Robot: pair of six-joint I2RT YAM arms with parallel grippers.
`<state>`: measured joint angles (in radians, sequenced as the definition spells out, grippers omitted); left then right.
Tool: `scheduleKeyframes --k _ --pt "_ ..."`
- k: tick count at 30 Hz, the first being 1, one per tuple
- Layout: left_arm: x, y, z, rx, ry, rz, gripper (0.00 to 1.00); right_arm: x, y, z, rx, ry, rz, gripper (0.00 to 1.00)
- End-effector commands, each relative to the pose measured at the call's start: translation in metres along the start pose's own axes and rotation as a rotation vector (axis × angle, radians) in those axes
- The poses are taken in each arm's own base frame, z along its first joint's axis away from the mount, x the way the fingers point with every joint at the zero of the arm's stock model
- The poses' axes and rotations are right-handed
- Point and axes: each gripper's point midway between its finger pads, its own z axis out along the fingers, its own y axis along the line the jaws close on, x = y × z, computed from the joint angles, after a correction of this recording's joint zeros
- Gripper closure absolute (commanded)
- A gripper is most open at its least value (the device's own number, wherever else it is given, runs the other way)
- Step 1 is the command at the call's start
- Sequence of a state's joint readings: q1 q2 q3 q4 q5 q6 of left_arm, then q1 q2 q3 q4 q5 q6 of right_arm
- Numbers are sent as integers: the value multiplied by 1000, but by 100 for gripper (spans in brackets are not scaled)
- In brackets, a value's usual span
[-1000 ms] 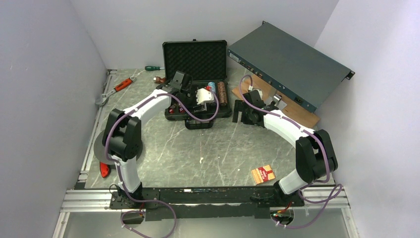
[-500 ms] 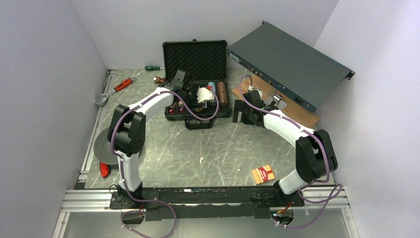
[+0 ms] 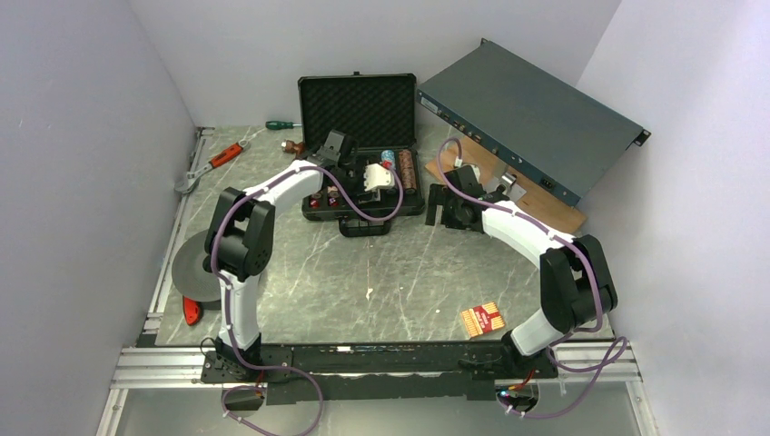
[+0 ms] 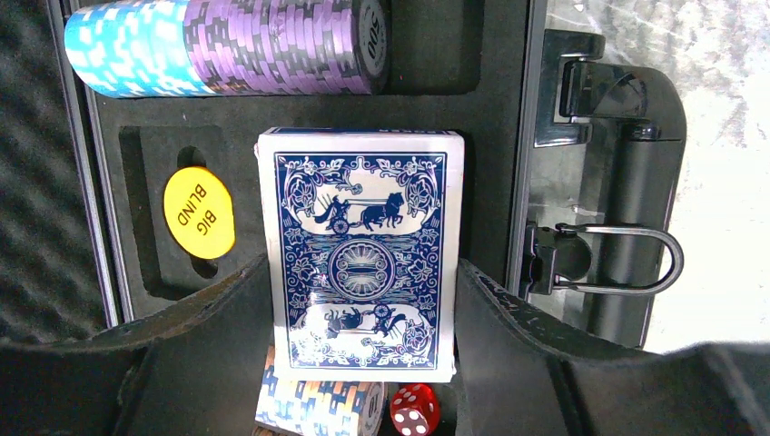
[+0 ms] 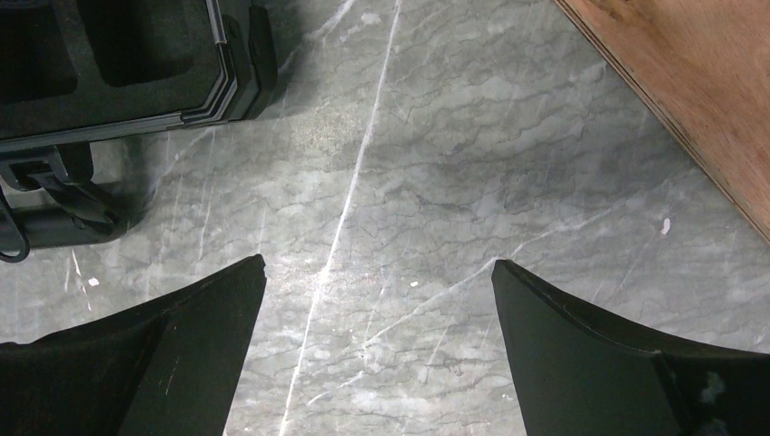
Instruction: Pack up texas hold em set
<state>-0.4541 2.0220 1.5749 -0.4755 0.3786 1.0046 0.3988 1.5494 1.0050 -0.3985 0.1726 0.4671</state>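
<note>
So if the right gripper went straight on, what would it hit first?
Most likely the bare marble tabletop; the open right gripper points at it, clear of the black case and wooden board. Depth is unclear.

In my left wrist feed I can read "BIG BLIND" in black capitals on the yellow round plastic button (image 4: 199, 212) lying in the case's foam. The dark end chip of the purple striped poker chip stack (image 4: 272, 45) carries "100". On the overhead feed, the red and yellow flat packet (image 3: 481, 318) has print too small for me to read.
</note>
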Motion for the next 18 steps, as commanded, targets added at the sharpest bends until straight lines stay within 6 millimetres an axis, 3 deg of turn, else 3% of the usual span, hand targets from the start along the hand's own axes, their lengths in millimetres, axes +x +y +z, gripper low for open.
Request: scheduleKeyframes --k 1,8,16,18 --pt "-16 14 -3 -28 -56 51 100 -20 8 -4 -26 -49 9 0" --pt "-12 15 2 -28 -47 46 100 -20 9 -4 -30 -47 9 0" --pt "-9 4 2 11 -48 38 100 -20 10 -4 -38 -46 5 0" --pt "-7 5 0 -3 -42 36 94 -20 11 -4 -42 -44 5 0"
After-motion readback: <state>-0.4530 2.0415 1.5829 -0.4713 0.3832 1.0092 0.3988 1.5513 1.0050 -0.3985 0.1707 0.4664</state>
